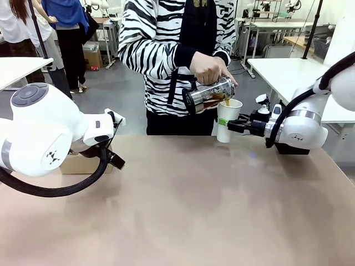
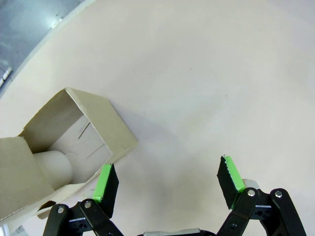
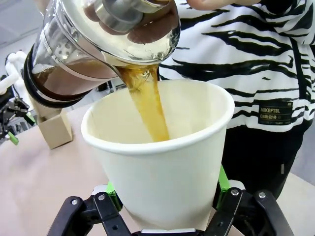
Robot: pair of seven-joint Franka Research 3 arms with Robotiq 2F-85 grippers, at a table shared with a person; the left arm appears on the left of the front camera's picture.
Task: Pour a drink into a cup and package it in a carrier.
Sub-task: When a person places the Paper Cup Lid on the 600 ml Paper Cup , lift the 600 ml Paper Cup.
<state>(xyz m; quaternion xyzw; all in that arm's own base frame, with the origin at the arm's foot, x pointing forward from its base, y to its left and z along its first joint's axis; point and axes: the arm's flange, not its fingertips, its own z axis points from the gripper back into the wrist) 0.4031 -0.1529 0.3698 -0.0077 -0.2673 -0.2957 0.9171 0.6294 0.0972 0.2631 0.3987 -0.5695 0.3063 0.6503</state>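
Note:
A person's hand (image 1: pixel 208 67) tilts a clear jug (image 1: pixel 209 94) over the white paper cup (image 1: pixel 228 117), and the amber drink (image 3: pixel 147 101) streams into it. My right gripper (image 1: pixel 226 123) is shut on the cup's lower half and holds it upright above the table's far edge. In the right wrist view the cup (image 3: pixel 162 162) sits between the green pads of that gripper (image 3: pixel 165 191), under the jug (image 3: pixel 98 44). My left gripper (image 2: pixel 167 181) hangs open over the table, right beside the brown cardboard carrier (image 2: pixel 103 123). The carrier (image 1: pixel 80 164) is partly hidden behind my left arm.
A white rounded thing (image 2: pixel 54 167) shows inside the carrier's open top. The person in a striped top (image 1: pixel 161 50) stands at the far edge. The tan table (image 1: pixel 194 205) spreads bare between the arms. Other tables and people are farther back.

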